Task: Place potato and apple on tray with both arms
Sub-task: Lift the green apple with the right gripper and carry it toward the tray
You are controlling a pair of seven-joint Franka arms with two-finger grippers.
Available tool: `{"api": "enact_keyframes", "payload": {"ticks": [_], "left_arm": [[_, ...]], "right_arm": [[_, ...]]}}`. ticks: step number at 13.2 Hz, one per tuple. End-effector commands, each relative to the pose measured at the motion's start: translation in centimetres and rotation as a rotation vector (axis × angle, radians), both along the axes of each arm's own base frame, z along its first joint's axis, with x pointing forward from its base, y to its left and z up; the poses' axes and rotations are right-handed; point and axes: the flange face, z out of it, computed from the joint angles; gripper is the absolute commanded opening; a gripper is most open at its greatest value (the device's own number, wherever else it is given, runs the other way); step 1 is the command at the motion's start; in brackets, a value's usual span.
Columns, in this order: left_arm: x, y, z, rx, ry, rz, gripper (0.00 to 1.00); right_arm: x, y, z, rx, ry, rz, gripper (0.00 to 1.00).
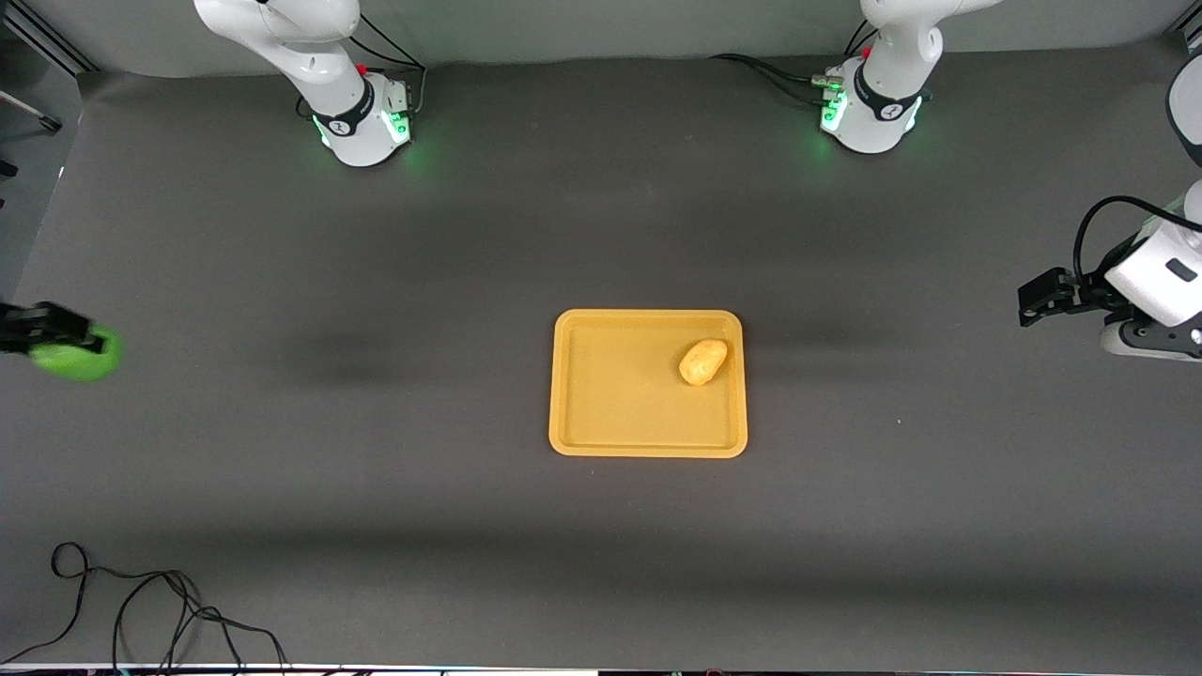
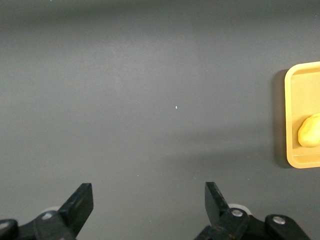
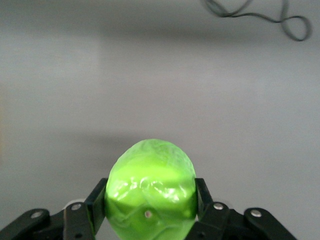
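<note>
Potato point(image 1: 702, 361) sat inside the tray point(image 1: 620, 439), in the tray's corner toward the left arm's end and the robot bases. Tray lay flat mid-table. Apple point(image 1: 77, 355) was off the tray, clenched between the right gripper point(image 1: 52, 340) fingers, up over the table edge at the right arm's end; right wrist view showed both pads pressed on its sides. Left gripper point(image 2: 149, 200) hung released with jaws wide apart, over bare table near the edge at the left arm's end, holding nothing.

Green apple point(image 1: 77, 357), yellow-orange potato point(image 1: 702, 361), tray point(image 1: 647, 445)
</note>
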Motion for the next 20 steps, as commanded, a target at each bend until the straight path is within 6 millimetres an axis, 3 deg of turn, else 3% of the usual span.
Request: {"api": "enact_keyframes", "payload": {"ticks": [1, 3, 5, 7, 10, 12, 13, 15, 20], "left_arm": [[-0.3, -0.6, -0.2, -0.006, -0.015, -0.017, 0.99], [-0.4, -0.8, -0.2, -0.005, -0.011, -0.020, 0.99], [-0.6, -0.9, -0.2, -0.005, 0.000, -0.022, 0.99], [-0.7, -1.0, -0.1, -0.026, -0.001, -0.018, 0.99], [-0.7, -0.9, -0.1, -0.032, 0.001, -0.015, 0.99], [-0.6, -1.0, -0.3, -0.033, 0.004, -0.016, 0.99], [-0.6, -1.0, -0.4, -0.033, 0.005, -0.016, 0.99], [-0.6, -1.0, -0.5, -0.033, 0.007, -0.016, 0.99], [-0.4, -1.0, -0.8, -0.035, 0.011, -0.016, 0.99]], "right_arm": [[-0.1, 10.3, -0.1, -0.033, 0.026, -0.031, 0.54], [0.0, 20.1, 0.5, -0.035, 0.003, -0.040, 0.54], [0.6, 30.8, 0.0, -0.046, -0.019, -0.061, 0.54], [-0.4, 40.4, -2.2, -0.018, 0.001, -0.096, 0.54], [-3.2, 53.0, -5.2, -0.014, -0.012, -0.135, 0.54], [-5.8, 59.5, -6.9, 0.000, -0.022, -0.156, 0.54], [-6.8, 61.7, -8.2, 0.005, -0.014, -0.155, 0.54], [-7.0, 63.3, -11.2, 0.009, -0.005, -0.152, 0.54], [-5.0, 65.1, -23.7, 0.001, -0.033, -0.158, 0.54]]}}
